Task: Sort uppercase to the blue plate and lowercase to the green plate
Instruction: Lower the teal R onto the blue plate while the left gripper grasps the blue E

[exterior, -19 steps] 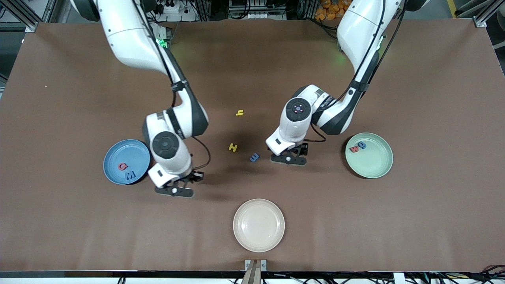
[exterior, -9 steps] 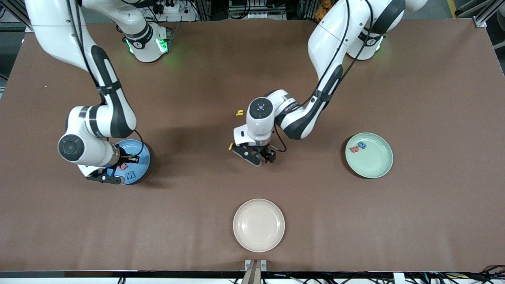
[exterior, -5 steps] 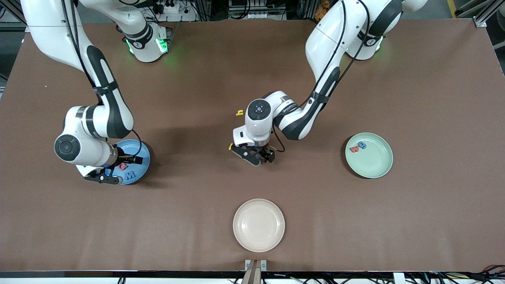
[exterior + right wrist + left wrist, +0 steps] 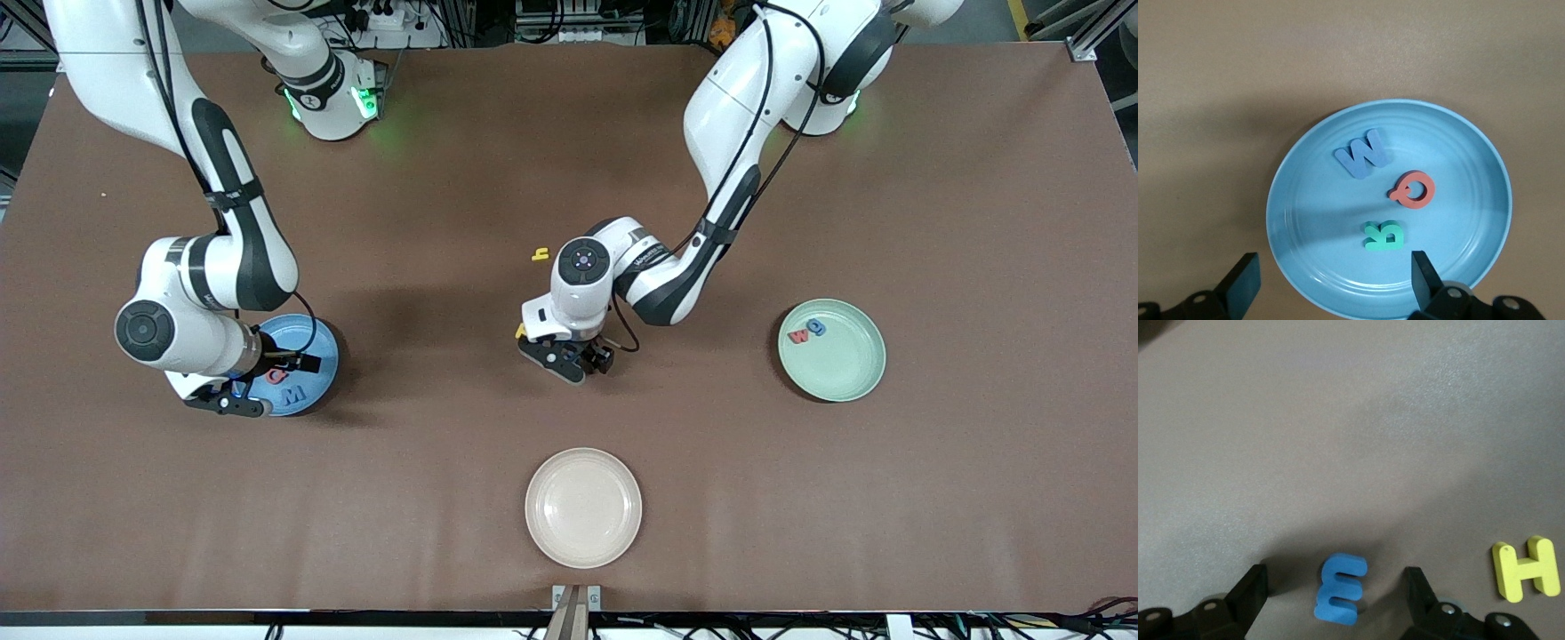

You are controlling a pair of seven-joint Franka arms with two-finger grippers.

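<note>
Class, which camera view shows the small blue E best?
The left wrist view: the blue E lies in full sight between the open left claw fingers. The front view hides it under that arm; the right wrist view misses it.

m, q, r flat in blue plate.

Both arms are glossy white shells with black joint bands and thin black cables clipped along the links. Green lights glow at the bases. A round black cap sits on each wrist; the left arm's has small coloured dots. Each pincer, left and right, is black, with silver screws by its angular fingers.
</note>
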